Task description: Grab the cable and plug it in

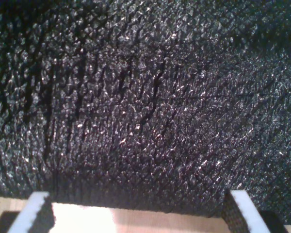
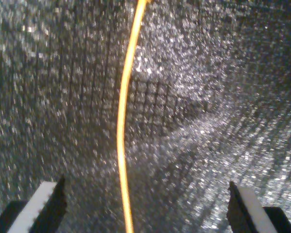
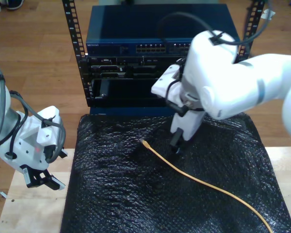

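- The cable (image 3: 199,178) lies on the black mat (image 3: 111,194).
- My second gripper (image 2: 145,204) hovers over it, fingers spread.
- My first gripper (image 1: 136,213) has its fingers released at the mat's edge.

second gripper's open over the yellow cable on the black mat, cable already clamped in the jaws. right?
Not clamped. In the second wrist view my second gripper is open, its fingers wide apart, and the yellow cable runs free between them on the black mat, touching neither. The rest holds.
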`<state>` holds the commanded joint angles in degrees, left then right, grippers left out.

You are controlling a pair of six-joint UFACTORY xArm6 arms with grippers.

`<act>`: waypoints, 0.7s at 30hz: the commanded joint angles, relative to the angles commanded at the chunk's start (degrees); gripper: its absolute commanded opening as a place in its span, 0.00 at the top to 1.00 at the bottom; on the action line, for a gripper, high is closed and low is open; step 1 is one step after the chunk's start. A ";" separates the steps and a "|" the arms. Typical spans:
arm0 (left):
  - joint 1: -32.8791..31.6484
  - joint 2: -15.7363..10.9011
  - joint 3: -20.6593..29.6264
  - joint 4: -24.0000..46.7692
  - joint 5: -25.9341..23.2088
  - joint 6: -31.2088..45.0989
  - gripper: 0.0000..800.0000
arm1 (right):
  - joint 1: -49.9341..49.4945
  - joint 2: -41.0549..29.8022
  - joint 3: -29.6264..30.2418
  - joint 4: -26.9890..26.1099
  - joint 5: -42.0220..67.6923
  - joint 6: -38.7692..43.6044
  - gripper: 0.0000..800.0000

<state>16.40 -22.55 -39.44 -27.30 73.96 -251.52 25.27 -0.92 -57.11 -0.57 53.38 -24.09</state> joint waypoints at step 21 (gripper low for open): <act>0.09 0.09 0.70 0.00 -1.76 -0.62 0.00 | 4.92 19.78 -15.82 -0.09 0.09 10.64 0.06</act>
<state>16.48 -22.46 -38.74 -27.30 72.20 -252.13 30.20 18.86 -72.93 -0.66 53.47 -13.45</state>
